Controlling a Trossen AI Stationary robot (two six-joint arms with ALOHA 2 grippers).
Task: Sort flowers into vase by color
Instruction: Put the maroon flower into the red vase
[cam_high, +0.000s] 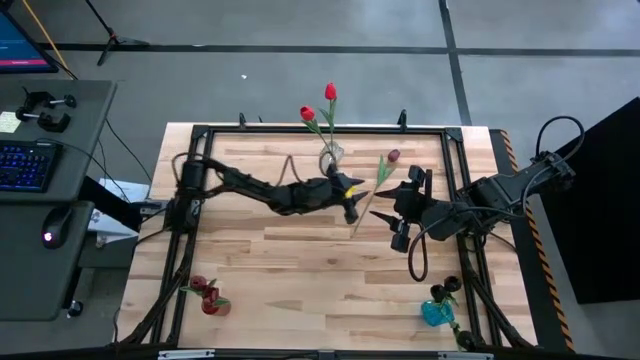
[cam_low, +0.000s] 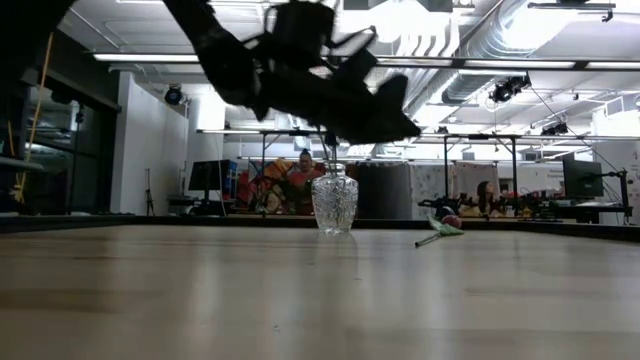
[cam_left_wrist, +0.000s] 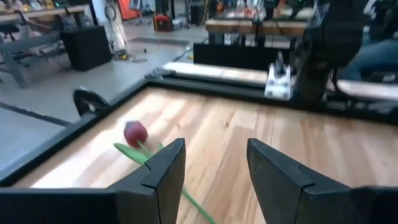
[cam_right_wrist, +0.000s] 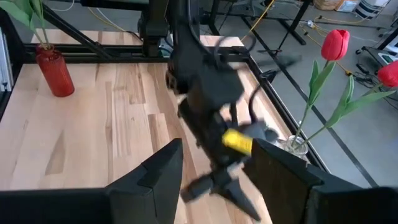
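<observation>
A maroon tulip (cam_high: 393, 156) lies flat on the table right of centre, its green stem (cam_high: 366, 205) slanting toward the near edge. My left gripper (cam_high: 351, 208) hangs open above the stem's lower end. In the left wrist view (cam_left_wrist: 214, 155) the tulip head (cam_left_wrist: 135, 132) lies beyond one finger and the stem passes under it. My right gripper (cam_high: 383, 207) is open just right of the stem, facing the left gripper (cam_right_wrist: 217, 183). A clear glass vase (cam_high: 330, 156) at the far edge holds two red tulips (cam_high: 318, 105). The low view shows the vase (cam_low: 334, 203) and the lying tulip (cam_low: 440, 228).
A red vase (cam_high: 205, 295) with dark flowers stands at the near left corner and a blue vase (cam_high: 437, 312) at the near right. A black frame (cam_high: 300, 130) rims the table. Bare wood (cam_high: 290, 270) lies between the arms and the near edge.
</observation>
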